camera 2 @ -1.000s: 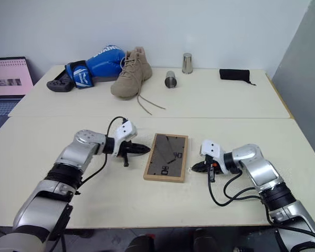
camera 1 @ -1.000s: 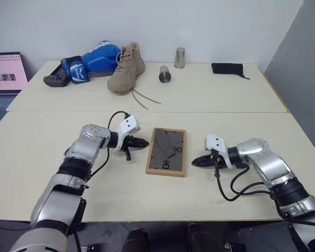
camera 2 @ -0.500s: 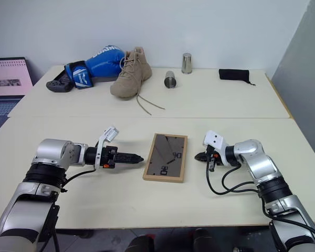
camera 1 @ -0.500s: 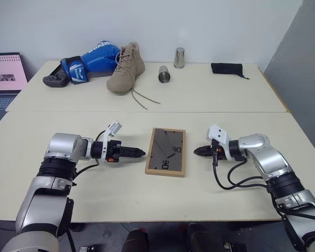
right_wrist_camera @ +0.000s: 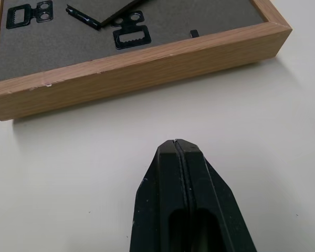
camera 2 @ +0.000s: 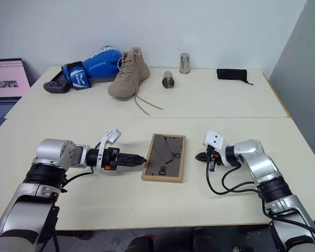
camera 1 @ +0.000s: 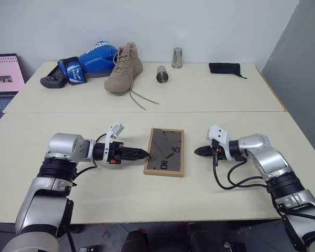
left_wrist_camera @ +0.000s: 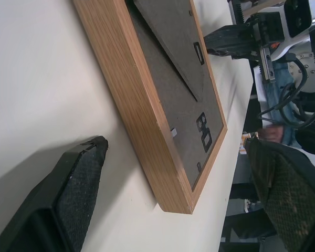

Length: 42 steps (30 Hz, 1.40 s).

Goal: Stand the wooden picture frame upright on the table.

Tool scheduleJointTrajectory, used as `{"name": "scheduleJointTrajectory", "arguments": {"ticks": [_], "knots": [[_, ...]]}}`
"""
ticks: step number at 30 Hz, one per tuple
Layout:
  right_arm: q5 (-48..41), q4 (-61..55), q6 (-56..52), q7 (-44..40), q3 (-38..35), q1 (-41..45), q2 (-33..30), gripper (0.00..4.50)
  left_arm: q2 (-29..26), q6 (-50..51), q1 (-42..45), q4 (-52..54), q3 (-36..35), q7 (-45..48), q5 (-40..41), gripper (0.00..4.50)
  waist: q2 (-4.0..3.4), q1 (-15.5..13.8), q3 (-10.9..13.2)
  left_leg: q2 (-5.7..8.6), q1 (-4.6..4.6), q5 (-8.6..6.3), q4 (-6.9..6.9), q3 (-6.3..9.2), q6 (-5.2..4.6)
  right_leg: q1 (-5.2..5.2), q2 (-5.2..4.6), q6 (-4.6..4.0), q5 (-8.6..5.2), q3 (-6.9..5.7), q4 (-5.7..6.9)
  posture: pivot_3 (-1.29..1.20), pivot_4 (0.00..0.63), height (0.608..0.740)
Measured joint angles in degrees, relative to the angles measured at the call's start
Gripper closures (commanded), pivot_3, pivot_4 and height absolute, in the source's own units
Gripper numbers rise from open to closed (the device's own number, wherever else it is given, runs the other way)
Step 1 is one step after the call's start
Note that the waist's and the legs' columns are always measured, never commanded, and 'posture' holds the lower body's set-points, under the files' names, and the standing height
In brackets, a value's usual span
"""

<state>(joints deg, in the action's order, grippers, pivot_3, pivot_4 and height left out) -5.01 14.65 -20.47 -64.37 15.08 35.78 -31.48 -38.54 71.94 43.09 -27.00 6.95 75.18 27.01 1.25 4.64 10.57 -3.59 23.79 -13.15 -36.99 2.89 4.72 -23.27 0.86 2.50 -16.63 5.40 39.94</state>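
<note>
The wooden picture frame (camera 1: 164,151) lies flat on the table (camera 1: 226,100), dark grey back panel and folded stand facing up. My left gripper (camera 1: 142,154) points at the frame's left long edge from close by. In the left wrist view its fingers (left_wrist_camera: 79,194) stand wide apart, open, with the frame's wooden side (left_wrist_camera: 147,131) between them and nothing held. My right gripper (camera 1: 198,151) hovers a short way off the frame's right edge, shut and empty, its tips (right_wrist_camera: 176,144) pressed together short of the wood (right_wrist_camera: 147,68).
Along the table's far side are a blue boxing glove (camera 1: 92,58), a tan boot (camera 1: 123,68) with trailing laces, a metal cup on its side (camera 1: 162,73), an upright one (camera 1: 177,58) and a black pouch (camera 1: 224,67). A laptop (camera 1: 2,73) sits off the left.
My left wrist has rolled and its fingers have gone from shut to wide open beside the frame's left edge. The right gripper has stayed shut and moved a little toward the table's far side.
</note>
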Motion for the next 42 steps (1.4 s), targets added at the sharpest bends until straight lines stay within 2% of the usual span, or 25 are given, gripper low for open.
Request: {"name": "scheduleJointTrajectory", "arguments": {"ticks": [4, 12, 23, 24, 27, 30, 37, 42], "knots": [[0.54, 0.29, -0.11, 1.25, 1.69, 1.62, 4.1, 4.5, 0.94, 0.0, -0.1, 1.33, 0.9, -0.09, 0.2, 0.03, 0.0, 0.01, 0.0, 0.01, 0.0, 0.0, 0.0, 0.01, 0.0, 0.0, 0.0, 0.0, 0.0, 0.0, 0.01, 0.0, 0.15, 0.74], [1.64, 1.55, -1.31, 3.73, 1.94, 3.51, 8.04, 4.5, 1.86, 0.18, -0.21, 2.59, 1.49, -0.88, 0.99, 0.03, 0.0, -0.12, 0.0, 0.02, 0.0, 0.0, 0.0, 0.0, 0.01, 0.03, -0.02, 0.0, 0.0, 0.0, 0.01, 0.0, 0.15, 0.74], [1.64, 2.14, -1.85, 4.7, 1.93, 4.2, 9.38, 4.5, 2.31, 1.07, -0.64, 4.14, 1.48, -2.04, 2.19, 0.03, 0.0, -0.1, 0.0, 0.01, 0.01, 0.0, 0.0, 0.01, 0.01, 0.03, -0.02, 0.0, 0.0, 0.0, 0.01, 0.0, 0.15, 0.74], [1.64, 2.31, -1.85, 4.71, 1.93, 4.21, 9.42, 4.5, 2.3, 0.98, -0.78, 4.37, 1.49, -2.03, 2.2, 0.4, 0.0, -0.08, 0.0, 0.01, 0.01, 0.0, 0.0, 0.01, 0.01, 0.02, -0.02, 0.0, 0.0, -0.01, 0.01, 0.0, 0.15, 0.74], [1.63, 2.95, -1.84, 4.82, 1.93, 4.3, 9.49, 4.5, 2.31, 0.35, -1.31, 4.69, 1.51, -2.04, 2.22, 0.89, 0.0, -0.05, 0.0, 0.01, 0.01, 0.0, 0.0, 0.0, 0.01, 0.02, -0.02, 0.0, 0.0, 0.0, 0.0, 0.0, 0.15, 0.74], [1.63, 3.49, -1.84, 5.06, 1.92, 4.68, 9.5, 4.5, 2.3, -0.07, -1.89, 5.07, 1.51, -1.99, 2.4, 1.71, 0.0, -0.02, 0.0, 0.01, 0.01, 0.0, 0.0, 0.01, 0.01, 0.02, -0.02, 0.0, 0.0, 0.0, 0.0, 0.0, 0.15, 0.74], [1.45, 3.57, -2.0, 5.38, 1.72, 4.8, 8.99, 4.5, 2.15, -0.24, -1.91, 6.23, 1.06, -1.67, 4.26, 3.06, 0.0, -0.04, 0.0, 0.02, 0.02, 0.0, 0.01, 0.01, 0.01, 0.02, -0.02, 0.0, 0.0, 0.0, 0.0, 0.0, 0.15, 0.74], [-0.07, 1.15, -3.39, 4.68, 0.4, 3.12, 6.78, 4.5, 2.37, -1.79, -1.83, 6.71, 0.26, -3.01, 4.74, 3.2, 0.0, -0.11, 0.0, 0.02, 0.03, 0.0, -0.01, 0.01, 0.01, 0.02, -0.02, 0.0, 0.0, 0.0, -0.02, 0.0, 0.15, 0.74]]}}
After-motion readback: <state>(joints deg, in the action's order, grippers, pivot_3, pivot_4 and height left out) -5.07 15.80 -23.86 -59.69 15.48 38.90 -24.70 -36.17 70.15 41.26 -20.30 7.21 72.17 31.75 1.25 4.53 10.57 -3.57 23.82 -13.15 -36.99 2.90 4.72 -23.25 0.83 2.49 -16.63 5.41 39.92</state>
